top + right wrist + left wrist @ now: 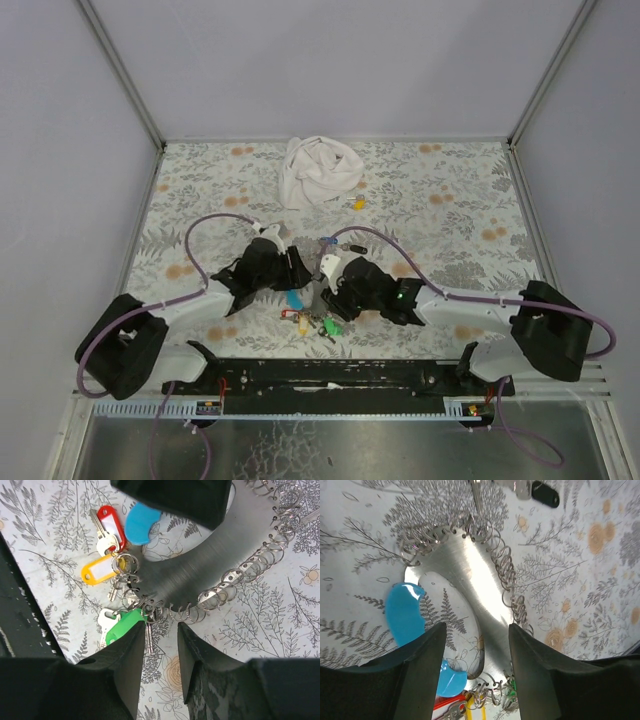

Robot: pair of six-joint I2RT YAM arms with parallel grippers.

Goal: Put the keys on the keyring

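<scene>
Left gripper (477, 630) stands with its jaws spread wide, straddling one arm of the keyring (470, 565). This is a crescent-shaped steel plate lying flat on the floral table (450, 200) between the two arms. A strip of tablecloth shows between one finger and the steel, so nothing is clamped. Right gripper (161, 630) hovers at the plate's other end with its jaws partly apart and gripping nothing. A thin key blade lies just beside one finger.

Next in size come the plastic tags clustered at that end: green tag (125, 625), red tag (111, 522) and yellow tag (100, 570). The keys (116, 587) bunch among them, apparently already hung. Smallest are the split rings (220, 595), threaded through holes along the plate's outer edge.

The step looks like steadying the plate while a key is worked onto a ring. To do it well, the left jaws should close squarely across the flat steel so the plate cannot pivot. The right gripper should take a key by its head rather than its blade, so the hole meets the ring's split end.
</scene>
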